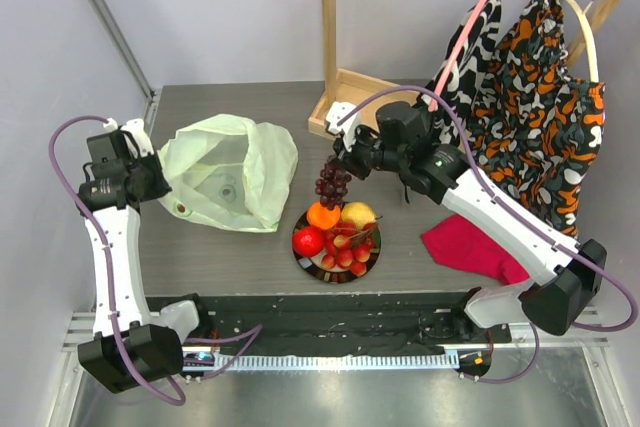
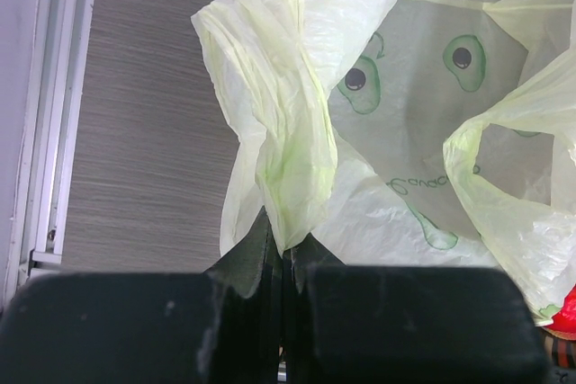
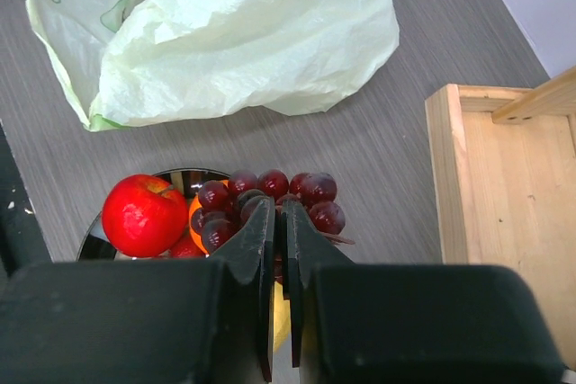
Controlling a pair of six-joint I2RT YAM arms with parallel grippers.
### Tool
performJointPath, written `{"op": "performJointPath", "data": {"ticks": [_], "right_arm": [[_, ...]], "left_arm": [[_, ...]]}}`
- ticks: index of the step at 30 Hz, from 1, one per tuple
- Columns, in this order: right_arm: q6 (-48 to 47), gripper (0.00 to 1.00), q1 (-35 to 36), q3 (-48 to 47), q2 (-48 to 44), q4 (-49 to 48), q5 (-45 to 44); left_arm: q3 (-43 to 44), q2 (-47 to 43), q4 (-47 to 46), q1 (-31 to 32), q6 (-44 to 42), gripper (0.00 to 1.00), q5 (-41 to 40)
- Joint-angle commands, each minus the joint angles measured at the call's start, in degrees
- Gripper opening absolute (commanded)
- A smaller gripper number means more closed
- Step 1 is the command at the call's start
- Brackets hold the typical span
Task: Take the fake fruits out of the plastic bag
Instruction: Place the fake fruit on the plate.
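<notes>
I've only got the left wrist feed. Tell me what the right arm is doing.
Observer: The right gripper is shut on the grape bunch, which dangles in the air.
Operator: Say where that is relative to the plate.
Observer: In the top view it hangs at the far edge of the plate, beside the plastic bag.
Operator: List what's on the plate.
Observer: An orange, a pear, an apple and small red berries.

White arm links (image 1: pixel 115 267), black joints (image 1: pixel 125 182), purple cables (image 1: pixel 52 152) (looped), black tool fingers (image 2: pixel 247 272)
</notes>
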State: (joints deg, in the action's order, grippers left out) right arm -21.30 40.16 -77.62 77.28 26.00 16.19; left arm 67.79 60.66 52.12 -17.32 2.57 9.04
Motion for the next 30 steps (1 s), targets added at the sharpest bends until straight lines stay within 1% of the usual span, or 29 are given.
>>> {"op": "performJointPath", "data": {"ticks": [1,11,22,30], "right_arm": [[0.73,0.01,1.23,0.37,-2.83,-1.04,1.04],[2.31,0.01,3.52,2.56,-4.06,-0.16,1.22],[5.56,0.03,8.17,6.87,-7.49,2.04,1.31],[7.85,0.06,10.37,9.59,-6.88,1.69,2.53]], "left_arm": [[-0.11,-1.16,-1.32,-0.35,-0.28,0.0,-0.16],[0.06,-1.16,-1.14,-0.43,-0.63,0.0,-0.16],[-1.17,-1.86,-1.05,-0.43,-0.72,0.0,0.81],[-3.01,-3.36,-1.05,-0.43,-0.99,0.0,0.89]]}}
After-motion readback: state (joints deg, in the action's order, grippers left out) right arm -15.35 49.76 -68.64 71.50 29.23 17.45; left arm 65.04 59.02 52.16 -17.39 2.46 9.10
